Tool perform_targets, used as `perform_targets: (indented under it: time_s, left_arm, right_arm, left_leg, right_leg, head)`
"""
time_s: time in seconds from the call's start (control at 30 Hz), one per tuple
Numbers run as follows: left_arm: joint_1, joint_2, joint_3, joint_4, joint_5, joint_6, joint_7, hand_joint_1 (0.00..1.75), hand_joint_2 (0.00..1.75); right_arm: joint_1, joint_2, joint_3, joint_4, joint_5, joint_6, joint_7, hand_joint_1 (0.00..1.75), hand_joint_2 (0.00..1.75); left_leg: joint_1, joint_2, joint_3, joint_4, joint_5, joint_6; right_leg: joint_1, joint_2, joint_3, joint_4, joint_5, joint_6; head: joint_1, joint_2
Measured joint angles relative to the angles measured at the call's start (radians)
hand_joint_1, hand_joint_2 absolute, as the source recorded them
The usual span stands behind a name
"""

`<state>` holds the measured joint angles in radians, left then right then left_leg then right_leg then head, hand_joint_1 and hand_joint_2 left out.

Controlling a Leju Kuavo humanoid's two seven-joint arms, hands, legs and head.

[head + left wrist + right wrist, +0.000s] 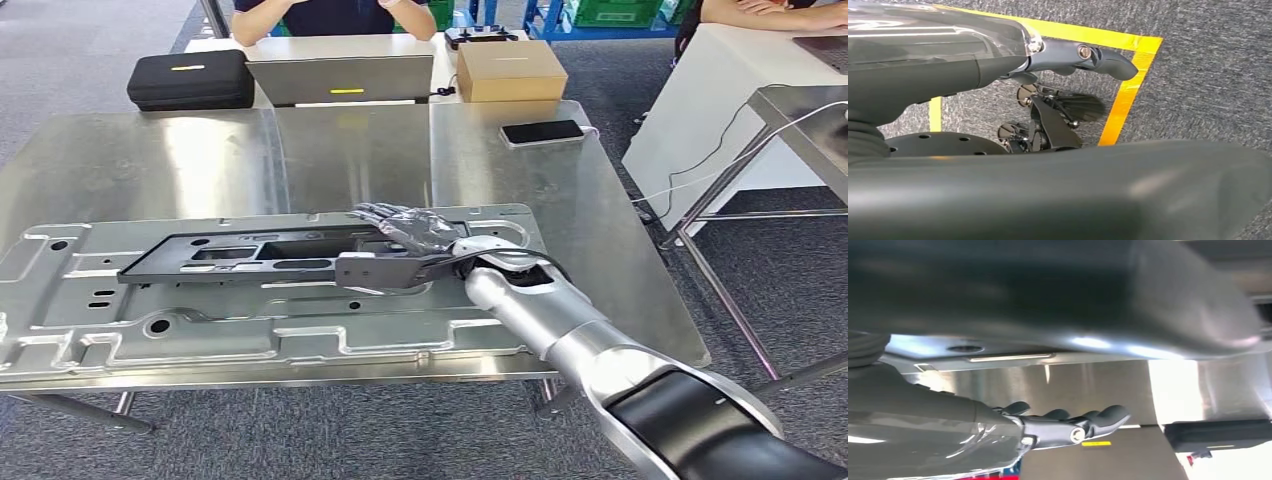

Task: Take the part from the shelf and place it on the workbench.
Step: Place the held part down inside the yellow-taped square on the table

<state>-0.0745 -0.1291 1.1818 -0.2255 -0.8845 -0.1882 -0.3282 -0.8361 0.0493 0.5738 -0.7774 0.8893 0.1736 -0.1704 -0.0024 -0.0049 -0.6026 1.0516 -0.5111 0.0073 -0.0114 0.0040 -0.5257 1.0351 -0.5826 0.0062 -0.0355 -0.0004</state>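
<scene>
Dark part [260, 258] on workbench [300, 150], right hand [415, 232] fingers [385, 215] apparently spread flat atop it

Close behind the right hand [1068, 427] we see its dark fingers [1108, 416] stretched out and apart over the shiny metal tabletop [1088, 385]. A black case [1218, 434] lies beyond. Blurred grey bulk [1048, 290] crosses near the lens; we cannot identify it.

Grey carpet floor [90, 60] – white tables [690, 110] behind, yellow floor tape [1128, 95] marking a corner.
</scene>
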Motion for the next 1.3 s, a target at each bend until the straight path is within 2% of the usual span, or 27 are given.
perform_targets:
  time_s: [0.13,0.3,0.4,0.5,0.6,0.7,0.83,0.93,1.1,1.3]
  left_arm:
    - [0.000,0.004,0.000,0.000,-0.009,-0.002,-0.001,0.00,0.00]
    - [0.000,0.007,0.001,0.000,-0.015,-0.003,-0.001,0.00,0.00]
    - [0.000,0.007,0.002,0.000,-0.016,-0.003,-0.001,0.00,0.00]
    - [0.000,0.007,0.004,0.000,-0.017,-0.006,-0.002,0.00,0.00]
    - [0.000,0.007,0.004,0.000,-0.021,-0.012,-0.003,0.00,0.00]
    - [0.000,0.007,0.005,0.000,-0.031,-0.020,-0.003,0.00,0.00]
    - [0.002,0.007,0.005,0.000,-0.035,-0.029,-0.004,0.00,0.00]
    - [0.003,0.007,0.008,0.000,-0.034,-0.030,-0.005,0.00,0.00]
    - [0.003,0.007,0.015,0.000,-0.028,-0.030,-0.005,0.00,0.00]
    - [0.002,0.007,0.028,0.000,-0.025,-0.033,-0.004,0.00,0.00]
  right_arm:
    - [-0.029,-0.043,0.037,0.001,-0.131,0.047,-0.030,0.00,0.00]
    - [-0.051,-0.089,0.094,-0.001,-0.238,0.051,-0.034,0.00,0.00]
    - [-0.052,-0.106,0.114,-0.013,-0.283,0.020,-0.036,0.00,0.00]
    - [-0.020,-0.119,0.109,-0.062,-0.363,-0.053,-0.060,0.00,0.00]
    - [0.076,-0.125,0.049,-0.181,-0.501,-0.112,-0.126,0.00,0.00]
    - [0.203,-0.121,-0.057,-0.361,-0.654,-0.115,-0.201,0.00,0.00]
    - [0.358,-0.094,-0.215,-0.626,-0.824,-0.044,-0.297,0.00,0.00]
    - [0.438,-0.068,-0.316,-0.804,-0.920,0.036,-0.349,0.00,0.00]
    - [0.523,-0.039,-0.419,-1.028,-0.962,0.108,-0.383,0.00,0.00]
    - [0.580,-0.024,-0.449,-1.162,-0.950,0.145,-0.404,0.00,0.00]
  left_leg:
    - [0.000,0.000,0.000,0.000,0.000,0.000]
    - [0.000,0.000,0.000,0.000,0.000,0.000]
    - [0.000,0.000,0.000,0.000,0.000,0.000]
    - [0.001,0.000,0.000,0.000,0.000,0.000]
    - [0.001,0.000,0.000,0.000,0.000,0.000]
    - [0.000,-0.001,-0.002,0.000,-0.001,0.000]
    - [0.000,-0.002,-0.003,0.000,-0.001,0.000]
    - [0.000,-0.002,-0.002,0.000,-0.001,0.000]
    - [0.000,-0.002,-0.002,0.000,-0.001,0.000]
    - [-0.006,-0.001,-0.002,0.004,-0.006,0.008]
  right_leg:
    - [0.000,0.000,0.000,0.000,0.000,0.000]
    - [0.000,0.000,0.000,0.000,0.000,0.000]
    - [0.000,0.000,0.000,0.000,0.000,0.000]
    - [0.000,0.000,0.000,0.000,0.000,0.000]
    - [0.000,-0.001,0.000,0.000,0.000,0.000]
    - [0.000,-0.001,-0.001,0.000,-0.001,0.000]
    - [0.000,-0.002,-0.002,0.000,-0.001,0.001]
    - [0.000,-0.001,-0.002,0.000,-0.001,0.001]
    - [0.000,-0.001,-0.002,-0.001,-0.001,0.001]
    - [-0.006,-0.001,-0.001,-0.002,-0.001,0.006]
  head:
    - [0.000,0.000]
    - [0.000,0.000]
    - [0.000,0.000]
    - [0.000,0.000]
    - [0.000,0.000]
    - [0.000,0.000]
    - [0.000,0.000]
    - [0.000,0.000]
    - [0.000,0.000]
    - [0.000,0.000]
